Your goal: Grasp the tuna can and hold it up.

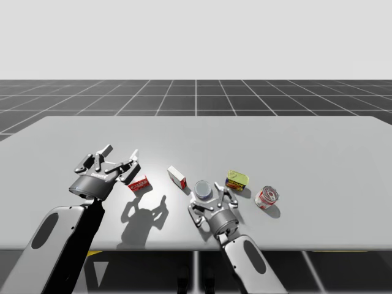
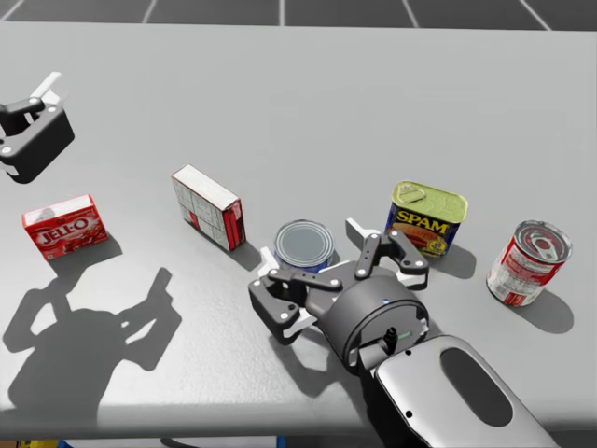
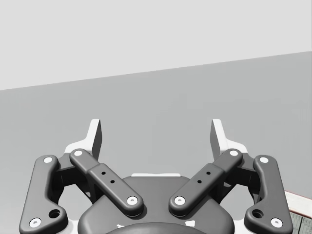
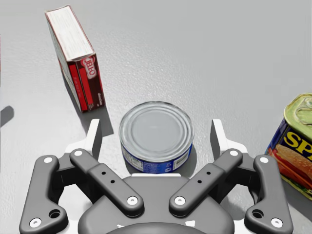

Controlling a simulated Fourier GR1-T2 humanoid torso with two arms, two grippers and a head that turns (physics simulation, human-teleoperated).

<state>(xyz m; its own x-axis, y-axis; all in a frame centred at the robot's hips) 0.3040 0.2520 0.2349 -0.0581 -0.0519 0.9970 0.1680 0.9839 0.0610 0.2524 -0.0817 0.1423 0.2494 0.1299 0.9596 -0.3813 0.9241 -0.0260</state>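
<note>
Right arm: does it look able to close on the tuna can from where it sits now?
Probably yes. The right gripper is open with the tuna can between its fingers, a gap each side. The red-and-white box and the yellow rectangular can stand clear of both fingers.

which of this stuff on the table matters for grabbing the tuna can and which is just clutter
For the job:
- low round blue-sided tuna can with a silver lid
- my right gripper, open, fingers either side of it

Just lying about:
- small red box
- red-and-white box
- yellow-lidded rectangular tin
- red-and-white round can
</note>
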